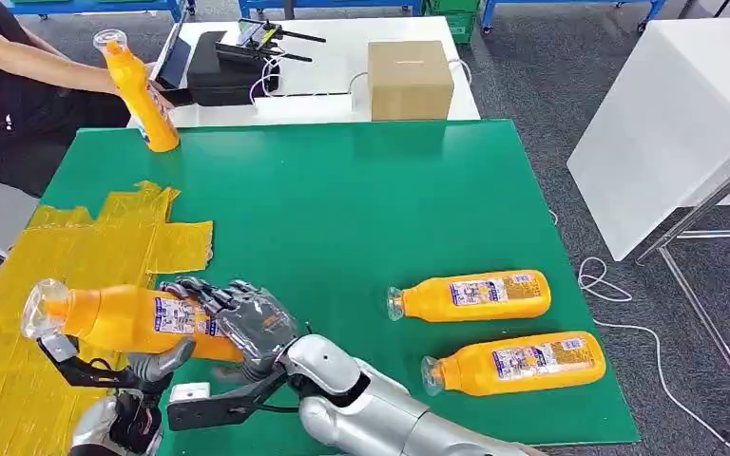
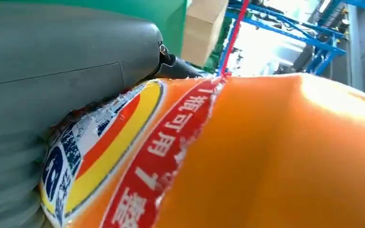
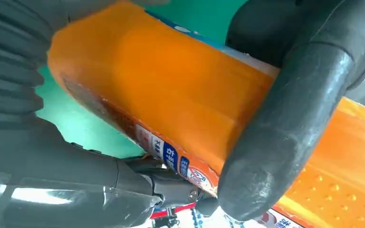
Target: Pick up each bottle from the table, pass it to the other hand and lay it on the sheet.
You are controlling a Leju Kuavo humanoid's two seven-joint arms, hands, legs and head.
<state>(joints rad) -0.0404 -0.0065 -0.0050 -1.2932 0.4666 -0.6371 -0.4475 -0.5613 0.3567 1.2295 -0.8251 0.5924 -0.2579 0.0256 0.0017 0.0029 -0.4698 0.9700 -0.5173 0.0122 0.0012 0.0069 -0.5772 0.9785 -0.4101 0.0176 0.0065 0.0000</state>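
Bottle (image 1: 133,318) sits lower left of the head view, on its side, cap end over the yellow sheet (image 1: 19,285), base over the green table (image 1: 342,190). Right hand (image 1: 247,323) is open, letting go of its base half; left hand (image 1: 147,366) cradles it from below, thumb on the label. Handoff looks mid-way. Let the left hand stay clamped firmly as the right lets go, keep it level, then lower onto the sheet. Two more bottles (image 1: 470,296) wait lower right.
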